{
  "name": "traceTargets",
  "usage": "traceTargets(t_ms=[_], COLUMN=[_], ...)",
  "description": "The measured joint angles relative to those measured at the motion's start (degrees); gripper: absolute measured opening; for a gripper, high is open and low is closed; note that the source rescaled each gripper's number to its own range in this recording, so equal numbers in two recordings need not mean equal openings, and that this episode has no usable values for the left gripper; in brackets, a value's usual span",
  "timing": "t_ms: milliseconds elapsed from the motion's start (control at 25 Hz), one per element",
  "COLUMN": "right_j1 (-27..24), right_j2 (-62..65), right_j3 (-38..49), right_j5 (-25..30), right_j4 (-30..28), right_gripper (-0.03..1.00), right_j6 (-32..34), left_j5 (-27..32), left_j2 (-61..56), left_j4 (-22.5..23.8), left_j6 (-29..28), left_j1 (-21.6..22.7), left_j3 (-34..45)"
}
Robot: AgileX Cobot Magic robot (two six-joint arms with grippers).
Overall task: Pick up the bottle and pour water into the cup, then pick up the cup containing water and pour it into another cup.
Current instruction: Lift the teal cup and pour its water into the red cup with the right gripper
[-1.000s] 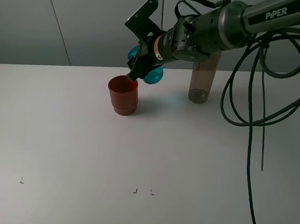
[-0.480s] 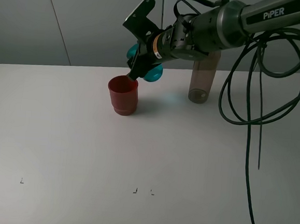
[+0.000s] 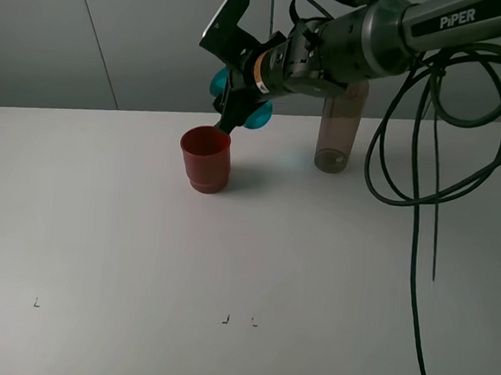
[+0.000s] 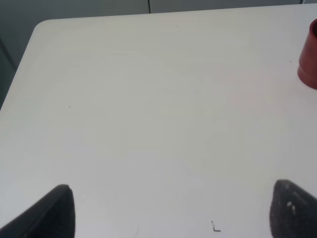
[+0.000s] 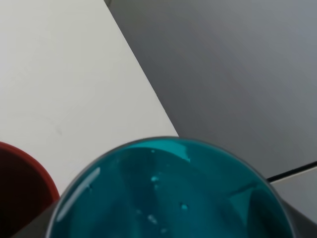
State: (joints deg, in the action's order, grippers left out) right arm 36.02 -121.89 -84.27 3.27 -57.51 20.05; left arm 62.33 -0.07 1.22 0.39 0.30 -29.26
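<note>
Counter (image 3: 100, 228) in plain white fills the high view, and its left side is bare. The left gripper (image 4: 172, 201) shows only in its own wrist view, hovering over that bare surface with its dark fingertips apart and nothing between them. Near the middle stands the red cup (image 3: 206, 160), upright. Just above and behind its rim, the right gripper (image 3: 238, 108) is clamped on the teal cup (image 3: 258, 117), which is tipped well over on its side with its mouth aimed down toward the red cup. The right wrist view shows droplets inside the teal plastic, but no stream can be made out. Further right, the smoky bottle (image 3: 337, 129) stands upright on the counter, apart from both cups. This looks like the last step, pouring from cup to cup. The next move likely calls for holding the teal mouth over the red rim until it empties, then righting it.
</note>
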Motion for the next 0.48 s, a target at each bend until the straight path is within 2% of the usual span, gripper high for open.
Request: traceTargets(t_ms=[480], right_j1=[1.3], right_j2=[0.0], right_j3=[-0.4], right_j5=[3.8], right_j4=[-0.1], right_gripper=[0.09], right_j6=[-9.4], left_j5=[0.0], left_j2=[0.0], left_j4=[0.0], left_j6=[0.0], left_j1=[0.0], left_j3=[0.0])
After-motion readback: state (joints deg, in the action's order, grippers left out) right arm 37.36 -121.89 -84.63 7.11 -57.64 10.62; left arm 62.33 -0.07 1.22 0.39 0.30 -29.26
